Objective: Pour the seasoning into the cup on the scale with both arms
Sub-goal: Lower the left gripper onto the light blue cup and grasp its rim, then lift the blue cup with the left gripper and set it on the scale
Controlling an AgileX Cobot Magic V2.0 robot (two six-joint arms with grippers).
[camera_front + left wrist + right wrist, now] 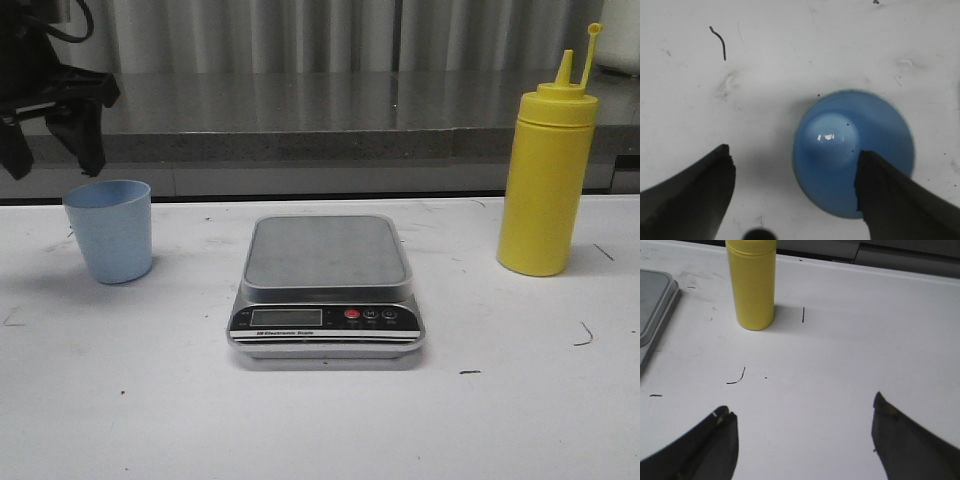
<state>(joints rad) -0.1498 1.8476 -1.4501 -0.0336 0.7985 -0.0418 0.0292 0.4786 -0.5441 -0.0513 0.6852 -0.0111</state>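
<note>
The pale blue cup (109, 229) stands upright on the white table at the left. My left gripper (50, 125) hangs open above and just behind it. In the left wrist view I look down into the cup (840, 135); the left gripper (795, 165) is open, one finger over the cup's rim, the other over bare table. The silver scale (326, 290) lies in the middle with nothing on its platform. The yellow seasoning bottle (548, 175) stands at the right, its cap off the nozzle. The right gripper (802, 415) is open over bare table, short of the bottle (752, 282).
A grey shelf edge and a curtain run along the back of the table (300, 110). The scale's corner (655, 305) shows in the right wrist view. Short black marks dot the white tabletop (736, 379).
</note>
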